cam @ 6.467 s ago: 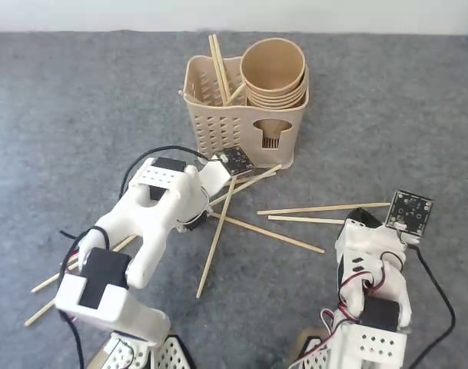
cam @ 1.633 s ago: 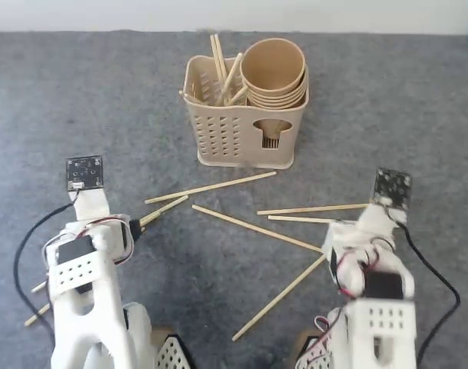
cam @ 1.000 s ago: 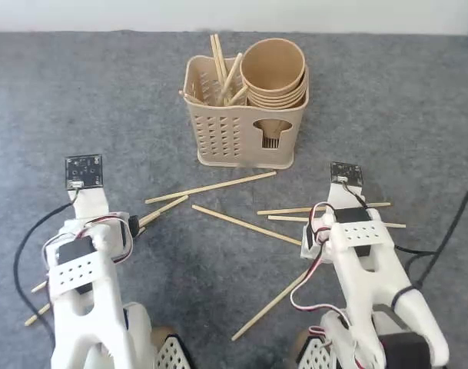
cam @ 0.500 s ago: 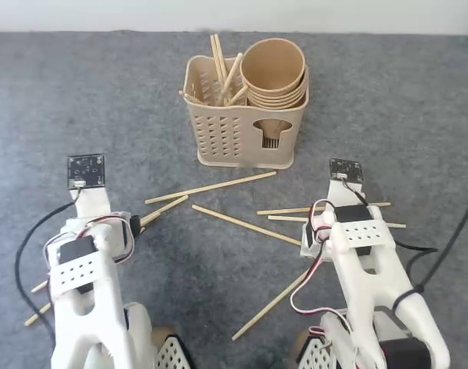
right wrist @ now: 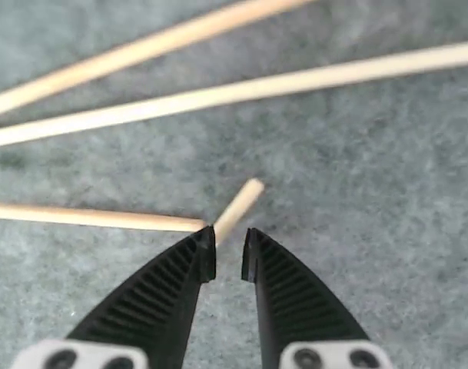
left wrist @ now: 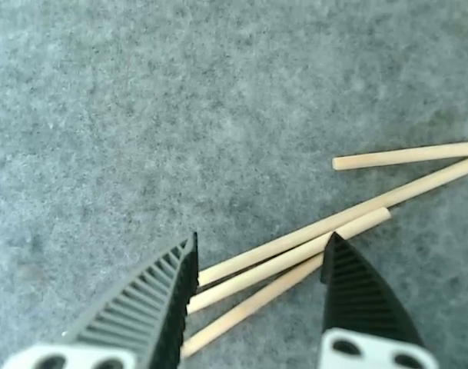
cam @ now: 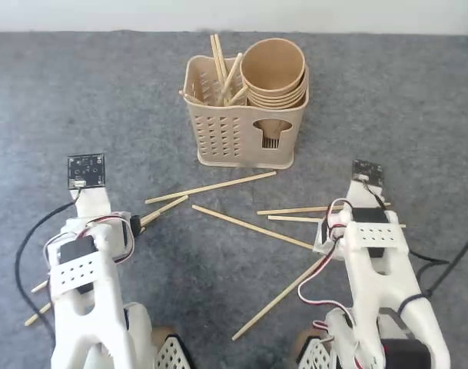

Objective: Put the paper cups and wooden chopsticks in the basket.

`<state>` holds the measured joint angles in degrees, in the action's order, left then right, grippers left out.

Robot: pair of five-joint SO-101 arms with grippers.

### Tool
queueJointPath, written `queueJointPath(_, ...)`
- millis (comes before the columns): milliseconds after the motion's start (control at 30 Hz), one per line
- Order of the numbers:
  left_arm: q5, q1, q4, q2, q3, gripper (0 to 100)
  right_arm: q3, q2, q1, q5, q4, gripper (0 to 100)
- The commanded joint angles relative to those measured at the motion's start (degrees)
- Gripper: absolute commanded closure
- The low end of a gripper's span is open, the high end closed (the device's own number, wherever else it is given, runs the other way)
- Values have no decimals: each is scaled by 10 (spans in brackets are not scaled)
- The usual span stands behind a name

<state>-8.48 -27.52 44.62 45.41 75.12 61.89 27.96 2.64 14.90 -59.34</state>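
Note:
The beige basket (cam: pixel 241 134) holds a stack of paper cups (cam: pixel 273 73) and several chopsticks (cam: pixel 222 69). More chopsticks lie loose on the grey carpet, among them a long one (cam: pixel 253 226) in the middle and a slanted one (cam: pixel 280 298). My left gripper (left wrist: pixel 257 257) is open low over three chopsticks (left wrist: pixel 295 254) lying side by side. My right gripper (right wrist: pixel 226 234) is shut but for a sliver, and the slanted chopstick's end (right wrist: pixel 240 204) lies at its fingertips, still on the carpet.
Two near-parallel chopsticks (cam: pixel 326 213) lie just beyond the right arm (cam: pixel 372 254). Another chopstick (cam: pixel 210 187) lies in front of the basket. More chopsticks (cam: pixel 35 300) stick out beside the left arm (cam: pixel 84 261).
The left arm has pulled back from the basket, which has gained a chopstick. The right arm came down over the chopsticks, then shifted right in the last half second.

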Motion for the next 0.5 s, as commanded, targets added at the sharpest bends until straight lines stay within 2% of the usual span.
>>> queueJointPath(0, -6, 4, -11, 13, -3, 753, 11, 18, -5, -10, 34, 916)
queueJointPath(467, -6, 3, -11, 13, -3, 753, 10, -4, -3, -9, 66, 916)
